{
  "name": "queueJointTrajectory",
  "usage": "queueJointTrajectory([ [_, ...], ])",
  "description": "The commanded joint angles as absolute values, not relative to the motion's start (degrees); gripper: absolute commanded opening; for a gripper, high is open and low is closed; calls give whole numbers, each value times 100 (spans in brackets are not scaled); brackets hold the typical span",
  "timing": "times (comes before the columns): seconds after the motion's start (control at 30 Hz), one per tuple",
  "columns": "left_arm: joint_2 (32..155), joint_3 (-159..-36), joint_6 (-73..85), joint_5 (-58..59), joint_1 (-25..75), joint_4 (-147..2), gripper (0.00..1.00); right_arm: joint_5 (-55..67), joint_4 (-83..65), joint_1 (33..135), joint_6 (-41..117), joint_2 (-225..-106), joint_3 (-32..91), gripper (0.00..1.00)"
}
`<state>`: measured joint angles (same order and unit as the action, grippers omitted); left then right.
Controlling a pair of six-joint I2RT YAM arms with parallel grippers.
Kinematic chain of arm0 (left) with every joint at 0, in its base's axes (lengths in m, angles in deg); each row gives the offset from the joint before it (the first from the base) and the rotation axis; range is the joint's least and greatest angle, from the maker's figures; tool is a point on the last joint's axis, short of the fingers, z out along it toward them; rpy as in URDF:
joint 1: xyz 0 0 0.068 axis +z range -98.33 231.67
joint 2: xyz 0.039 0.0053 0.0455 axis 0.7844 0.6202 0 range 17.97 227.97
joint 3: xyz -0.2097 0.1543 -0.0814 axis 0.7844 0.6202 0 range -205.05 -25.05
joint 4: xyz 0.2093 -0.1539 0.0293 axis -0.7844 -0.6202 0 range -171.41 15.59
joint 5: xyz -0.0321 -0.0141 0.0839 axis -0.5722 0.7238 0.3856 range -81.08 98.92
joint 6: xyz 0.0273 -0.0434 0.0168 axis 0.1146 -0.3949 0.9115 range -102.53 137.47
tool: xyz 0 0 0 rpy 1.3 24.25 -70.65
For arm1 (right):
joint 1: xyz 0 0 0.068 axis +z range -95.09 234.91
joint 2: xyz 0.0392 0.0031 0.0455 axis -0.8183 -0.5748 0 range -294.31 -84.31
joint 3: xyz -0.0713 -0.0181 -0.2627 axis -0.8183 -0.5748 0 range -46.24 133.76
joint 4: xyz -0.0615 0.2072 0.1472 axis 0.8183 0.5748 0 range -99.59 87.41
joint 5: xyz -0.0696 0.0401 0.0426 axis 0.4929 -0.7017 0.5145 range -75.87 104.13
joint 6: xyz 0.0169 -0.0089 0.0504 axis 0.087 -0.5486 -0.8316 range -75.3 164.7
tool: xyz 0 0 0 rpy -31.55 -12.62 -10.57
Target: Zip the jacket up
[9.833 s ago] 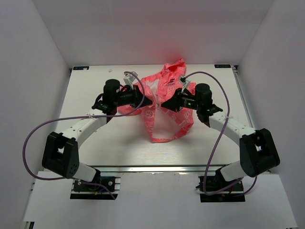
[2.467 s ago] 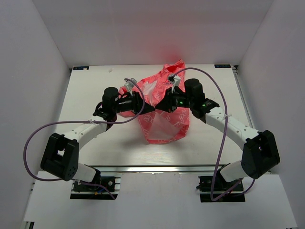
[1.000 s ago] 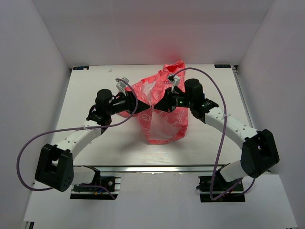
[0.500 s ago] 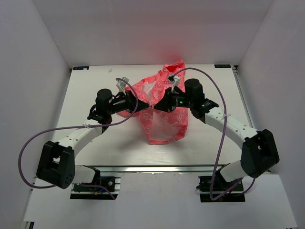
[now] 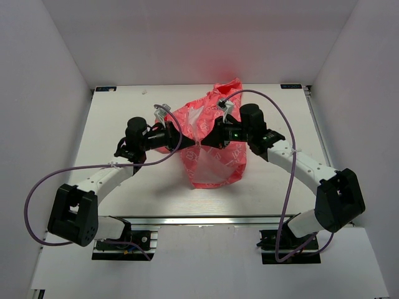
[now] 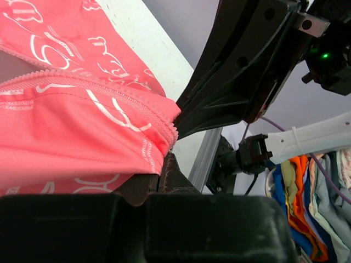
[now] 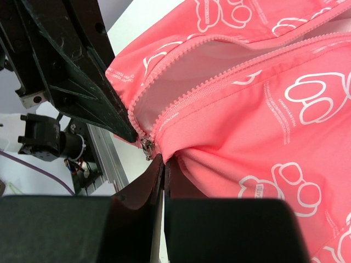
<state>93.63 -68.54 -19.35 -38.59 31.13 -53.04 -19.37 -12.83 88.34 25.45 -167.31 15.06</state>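
The coral-pink jacket (image 5: 215, 152) with white prints lies bunched in the middle of the table, its front zipper open and white lining showing. My left gripper (image 5: 193, 144) and right gripper (image 5: 204, 143) meet tip to tip at the jacket's front opening. In the left wrist view the left gripper (image 6: 164, 161) is shut on the hem of the jacket (image 6: 71, 126) beside the zipper teeth (image 6: 109, 87). In the right wrist view the right gripper (image 7: 163, 160) is shut on the jacket (image 7: 258, 109) just under the metal zipper slider (image 7: 146, 147).
The white table (image 5: 124, 106) is boxed in by white walls on three sides. A metal rail (image 5: 206, 219) runs along its near edge. Purple cables (image 5: 283, 180) loop off both arms. Coloured clothes (image 6: 323, 208) lie beyond the table's edge.
The left gripper is shut on the jacket's hem and has shifted slightly right. The right gripper kept its hold, and the jacket's lower part has bunched a little.
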Motion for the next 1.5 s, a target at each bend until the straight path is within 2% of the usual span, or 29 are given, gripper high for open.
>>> queueJointTrajectory([
  [0.0,9417,-6865,-1812,-4513,3093,-5639,0,-2093,-1671,8840,2800,-16693,1889,0],
  [0.2,9777,-7093,-1734,-4549,3093,-5946,0,-2288,-1935,8840,2607,-16711,1889,0],
  [0.37,9769,-7234,-1347,-4066,3084,-6763,0,-2498,-2216,8717,2369,-16684,1994,0],
  [0.7,9663,-7208,-1803,-4092,3084,-6150,0,-2297,-1497,8717,2562,-17019,2206,1],
  [0.73,9680,-7190,-1978,-4100,3084,-5931,0,-2244,-1451,8717,2632,-16975,2144,5],
  [0.77,9698,-7155,-2049,-4127,3084,-5816,0,-2191,-1399,8717,2650,-16931,2022,23],
  [0.87,9760,-7041,-2357,-4153,3084,-5420,0,-2112,-1188,8717,2651,-16764,1855,51],
  [1.03,9804,-6883,-2682,-4004,3084,-5086,0,-1849,-1021,8708,2563,-16465,1450,69],
  [1.1,9795,-6847,-2778,-3951,3084,-4981,0,-1734,-968,8717,2554,-16263,1248,89],
  [1.33,9760,-6777,-2797,-3863,3075,-4989,0,-1671,-652,8717,2378,-15701,817,89],
  [1.47,9760,-6742,-2849,-3802,3075,-4928,0,-2129,-1167,8831,2001,-15542,343,89],
])
